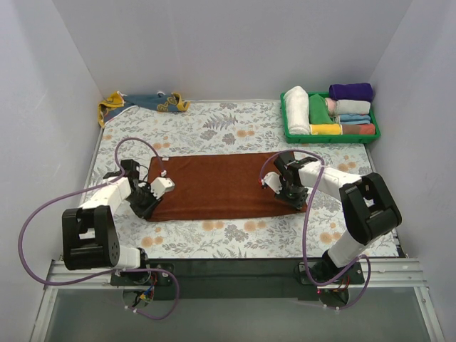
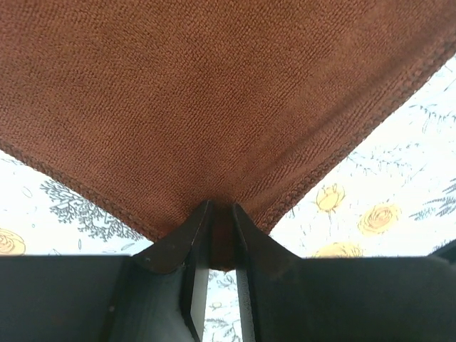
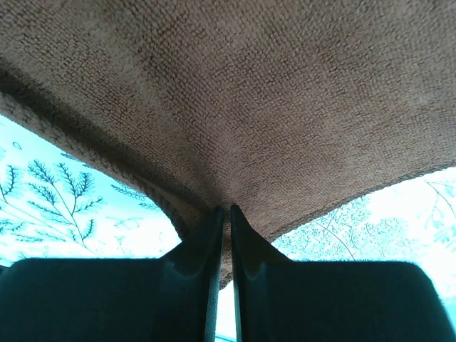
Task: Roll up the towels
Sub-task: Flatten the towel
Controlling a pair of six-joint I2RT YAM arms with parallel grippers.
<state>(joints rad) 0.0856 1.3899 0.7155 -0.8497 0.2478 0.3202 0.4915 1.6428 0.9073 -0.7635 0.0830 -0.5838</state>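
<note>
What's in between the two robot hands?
The rust-brown towel, spread flat on the flowery table cover. The left gripper and right gripper each pinch a near corner of it. The top view shows this.

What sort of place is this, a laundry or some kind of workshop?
Probably a robot test booth: plain white walls box in a floral-covered table, two cabled arms, left and right, are bolted at its edge, and a green plastic tray holds rolled cloths.

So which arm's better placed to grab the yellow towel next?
Left, probably: the yellow towel lies in the far left corner. Right now left gripper and right gripper both pinch the brown towel.
</note>
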